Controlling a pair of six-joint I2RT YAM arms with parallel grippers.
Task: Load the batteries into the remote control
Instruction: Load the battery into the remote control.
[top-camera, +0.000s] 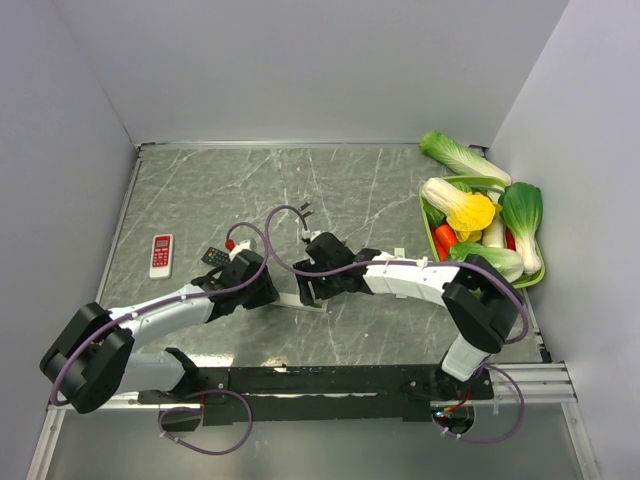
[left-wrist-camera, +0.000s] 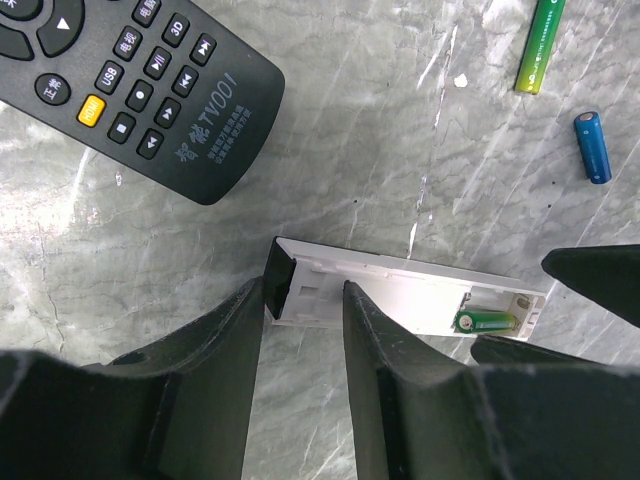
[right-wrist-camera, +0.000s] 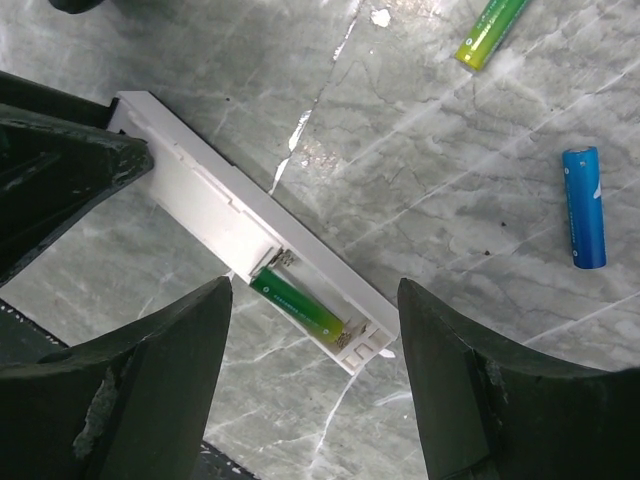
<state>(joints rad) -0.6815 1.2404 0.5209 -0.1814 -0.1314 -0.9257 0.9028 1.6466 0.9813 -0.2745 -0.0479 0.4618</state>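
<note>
- The white remote (right-wrist-camera: 200, 198) lies face down on the marble worktop (top-camera: 360, 190), about midway between the left and right edges and closer to the near edge than the far one. Its battery bay is uncovered.
- A seated green battery (right-wrist-camera: 298, 305) rests in the bay, at the end of the remote nearest the right arm.
- The left tool (left-wrist-camera: 300, 290) is partly closed on the opposite end of the white remote. One finger (left-wrist-camera: 225, 340) sits against the end and the other bears on the body just beside it, pinching it.
- The right tool (right-wrist-camera: 315, 285) hovers over the bay end with its fingers spread wide, one on each side of the remote. Nothing is between them but the open bay below.
- A loose green battery (right-wrist-camera: 490, 30) and a blue battery (right-wrist-camera: 583, 207) lie on bare worktop on the far side of the remote, apart from it and from each other.
- A black remote (left-wrist-camera: 150, 90) lies buttons up near the left tool.
- A red-and-white remote (top-camera: 161, 255) sits closer to the left edge.
- A green basket (top-camera: 530, 278) of vegetables (top-camera: 470, 205) stands against the right edge, towards the far right corner.
</note>
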